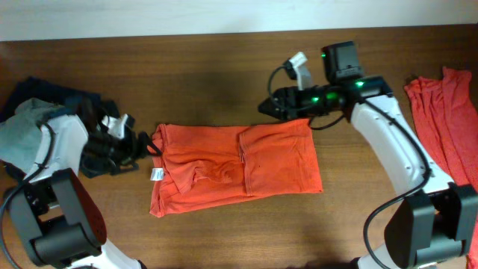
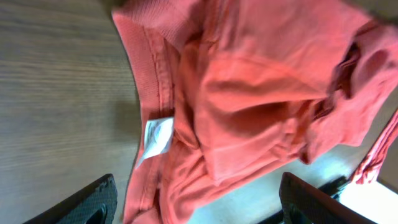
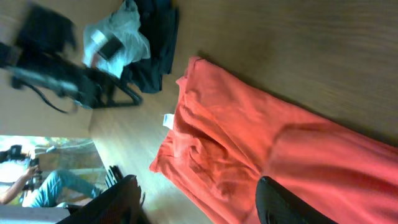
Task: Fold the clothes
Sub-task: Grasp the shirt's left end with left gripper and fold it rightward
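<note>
The orange-red T-shirt (image 1: 235, 166) lies flat on the table's middle, partly folded into a rough rectangle, its small white tag (image 1: 157, 174) near the left edge. It fills the left wrist view (image 2: 249, 93) and part of the right wrist view (image 3: 261, 155). My left gripper (image 1: 140, 147) is open at the shirt's left edge, its fingers apart and empty (image 2: 193, 202). My right gripper (image 1: 270, 107) is open just above the shirt's top edge, its fingers apart with nothing between them (image 3: 199, 202).
A pile of dark navy and pale grey-blue garments (image 1: 33, 112) lies at the far left, behind my left arm. Another orange-red cloth (image 1: 444, 112) lies at the right edge. The wooden table (image 1: 224, 75) shows bare wood along the back and front.
</note>
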